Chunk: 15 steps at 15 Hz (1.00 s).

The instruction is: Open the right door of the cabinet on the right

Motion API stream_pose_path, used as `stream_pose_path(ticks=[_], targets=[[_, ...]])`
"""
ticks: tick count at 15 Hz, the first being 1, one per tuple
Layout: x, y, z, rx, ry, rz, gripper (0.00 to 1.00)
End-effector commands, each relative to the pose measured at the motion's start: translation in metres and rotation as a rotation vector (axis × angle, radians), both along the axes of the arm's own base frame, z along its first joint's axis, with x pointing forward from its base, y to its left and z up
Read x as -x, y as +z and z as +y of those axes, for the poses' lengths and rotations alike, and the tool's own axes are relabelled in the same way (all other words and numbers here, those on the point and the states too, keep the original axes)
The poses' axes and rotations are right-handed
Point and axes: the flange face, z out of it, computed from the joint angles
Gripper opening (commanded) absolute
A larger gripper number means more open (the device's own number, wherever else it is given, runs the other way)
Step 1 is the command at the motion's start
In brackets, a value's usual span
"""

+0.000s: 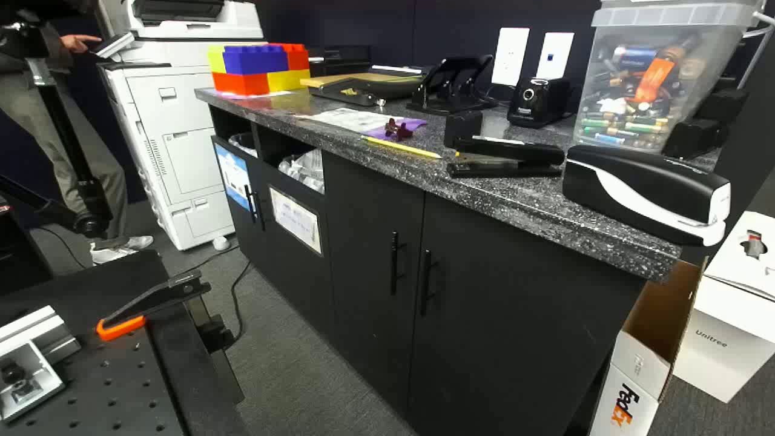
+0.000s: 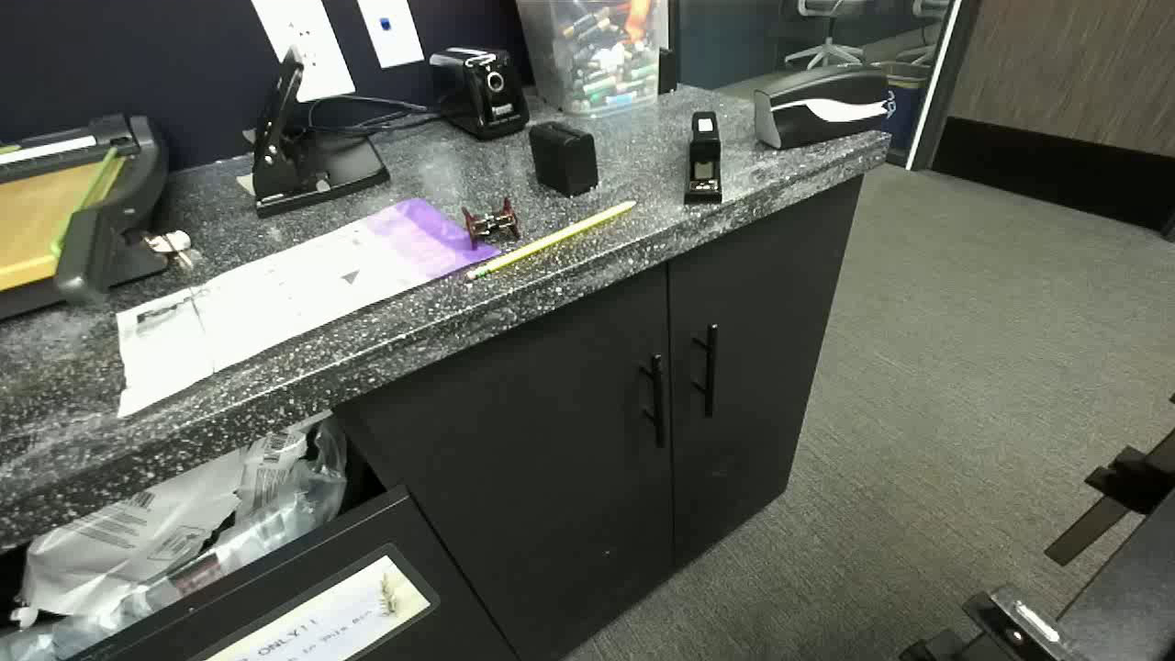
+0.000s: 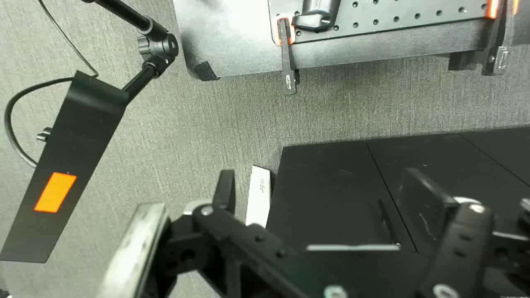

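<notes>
The cabinet [image 1: 369,266] is matte black with two doors and a speckled grey top; it also shows in an exterior view [image 2: 551,477]. Its right door [image 1: 514,321] is shut flush in both exterior views [image 2: 771,321]. The door's slim vertical bar handle [image 1: 425,281] runs along its left edge, also in an exterior view [image 2: 710,370]. In the wrist view, the right door [image 3: 323,165] lies beyond my gripper [image 3: 327,188], with its handle [image 3: 388,221] near the seam. My gripper is open, its fingers wide apart, nothing between them. Neither exterior view shows it.
A black bench [image 1: 121,387] with clamps faces the cabinet across carpet. A stapler [image 1: 654,194] overhangs the stone top's corner. A FedEx box [image 1: 629,387] and a white box [image 1: 720,339] stand beside the cabinet. A black stand [image 3: 157,49] rises from the floor.
</notes>
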Motion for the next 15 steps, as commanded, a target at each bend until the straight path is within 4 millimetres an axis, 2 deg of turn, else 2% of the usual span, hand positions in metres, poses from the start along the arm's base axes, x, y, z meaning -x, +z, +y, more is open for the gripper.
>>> stream_pose_path(ticks=[1,7,9,11,13,15], targets=[[0.000,0.001,0.000,0.000,0.000,0.001,1.00],[0.000,0.001,0.000,0.000,0.000,0.001,1.00],[-0.021,-0.007,-0.007,-0.016,0.008,0.015,1.00],[-0.054,-0.030,-0.012,-0.022,0.023,0.034,1.00],[-0.075,-0.050,-0.005,-0.029,0.055,0.042,1.00],[-0.102,-0.080,0.005,-0.040,0.094,0.040,1.00]])
